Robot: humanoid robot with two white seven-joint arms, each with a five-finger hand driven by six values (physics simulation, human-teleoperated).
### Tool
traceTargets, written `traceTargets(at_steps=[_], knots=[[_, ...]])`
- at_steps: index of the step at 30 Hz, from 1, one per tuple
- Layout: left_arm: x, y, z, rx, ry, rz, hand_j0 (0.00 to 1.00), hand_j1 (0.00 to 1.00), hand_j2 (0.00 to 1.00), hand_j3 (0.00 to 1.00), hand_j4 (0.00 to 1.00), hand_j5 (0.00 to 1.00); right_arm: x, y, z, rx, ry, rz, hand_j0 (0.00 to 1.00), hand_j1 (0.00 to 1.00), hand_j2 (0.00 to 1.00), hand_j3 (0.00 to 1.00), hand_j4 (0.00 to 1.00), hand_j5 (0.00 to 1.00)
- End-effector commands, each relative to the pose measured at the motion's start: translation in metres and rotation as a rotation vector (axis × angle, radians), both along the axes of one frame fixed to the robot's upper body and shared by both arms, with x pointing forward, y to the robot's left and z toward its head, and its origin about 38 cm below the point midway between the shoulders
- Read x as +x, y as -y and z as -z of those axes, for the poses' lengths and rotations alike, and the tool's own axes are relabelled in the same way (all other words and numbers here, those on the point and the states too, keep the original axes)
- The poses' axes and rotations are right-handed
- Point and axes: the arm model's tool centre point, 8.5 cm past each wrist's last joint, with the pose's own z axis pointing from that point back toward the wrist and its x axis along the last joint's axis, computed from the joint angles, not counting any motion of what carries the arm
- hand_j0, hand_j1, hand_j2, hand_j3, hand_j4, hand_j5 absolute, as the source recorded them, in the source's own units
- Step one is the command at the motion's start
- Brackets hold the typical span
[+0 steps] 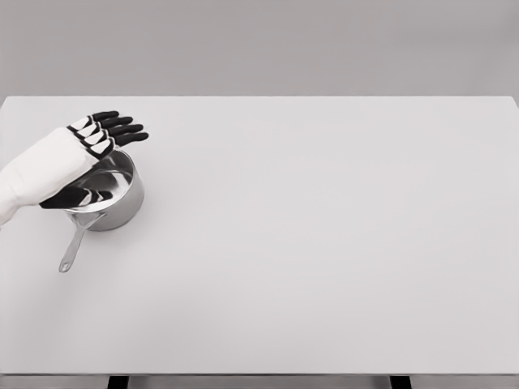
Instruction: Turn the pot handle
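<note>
One hand: left hand (96, 139), fingers spread flat, holding nothing, over pot (122, 197) near table (324, 243) left edge.
Handle (75, 247): ungrasped, points toward front edge.
Risk: likely shoves or tips pot.

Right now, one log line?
left hand: open, over pot | handle: points toward the robot, untouched | right hand: out of view

Light: bright, even and diffuse, no visible source
Shadows: very faint; a soft one beside the pot (105, 194) on the table (324, 243)
Glare: mild sheen on the pot's steel wall, dark reflection of the left hand (89, 142) inside it
Focus: soft overall, slightly smeared edges
Distortion: table edges look straight
Tone: nearly grey-white, low contrast
</note>
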Motion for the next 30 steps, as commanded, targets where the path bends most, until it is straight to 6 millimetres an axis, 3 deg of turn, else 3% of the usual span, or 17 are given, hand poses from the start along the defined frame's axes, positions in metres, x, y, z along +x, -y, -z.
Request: traceTargets(at_steps=[1, 7, 17, 21, 25, 28, 30], knots=[[-0.001, -0.003, -0.002, 0.006, -0.006, 0.003, 1.00, 1.00, 1.00, 1.00, 1.00, 1.00, 0.000, 0.000, 0.000, 0.000, 0.000, 0.000, 1.00, 1.00, 1.00, 1.00, 1.00, 1.00], [-0.002, -0.005, -0.004, 0.031, -0.007, 0.004, 1.00, 1.00, 1.00, 1.00, 1.00, 1.00, 0.000, 0.000, 0.000, 0.000, 0.000, 0.000, 1.00, 1.00, 1.00, 1.00, 1.00, 1.00], [-0.012, 0.019, 0.043, 0.208, -0.169, 0.101, 1.00, 1.00, 1.00, 1.00, 1.00, 1.00, 0.000, 0.000, 0.000, 0.000, 0.000, 0.000, 1.00, 1.00, 1.00, 1.00, 1.00, 1.00], [-0.006, 0.017, 0.033, 0.237, -0.143, 0.104, 1.00, 1.00, 1.00, 1.00, 1.00, 1.00, 0.000, 0.000, 0.000, 0.000, 0.000, 0.000, 1.00, 1.00, 1.00, 1.00, 1.00, 1.00], [0.009, 0.043, 0.013, 0.274, -0.097, 0.201, 1.00, 1.00, 1.00, 1.00, 1.00, 1.00, 0.000, 0.000, 0.000, 0.000, 0.000, 0.000, 1.00, 1.00, 1.00, 1.00, 1.00, 1.00], [0.001, 0.056, 0.030, 0.259, -0.169, 0.262, 1.00, 1.00, 1.00, 1.00, 1.00, 1.00, 0.000, 0.000, 0.000, 0.000, 0.000, 0.000, 1.00, 1.00, 1.00, 1.00, 1.00, 1.00], [0.000, 0.058, 0.031, 0.240, -0.181, 0.269, 1.00, 1.00, 1.00, 1.00, 1.00, 1.00, 0.000, 0.000, 0.000, 0.000, 0.000, 0.000, 1.00, 1.00, 1.00, 1.00, 1.00, 1.00]])
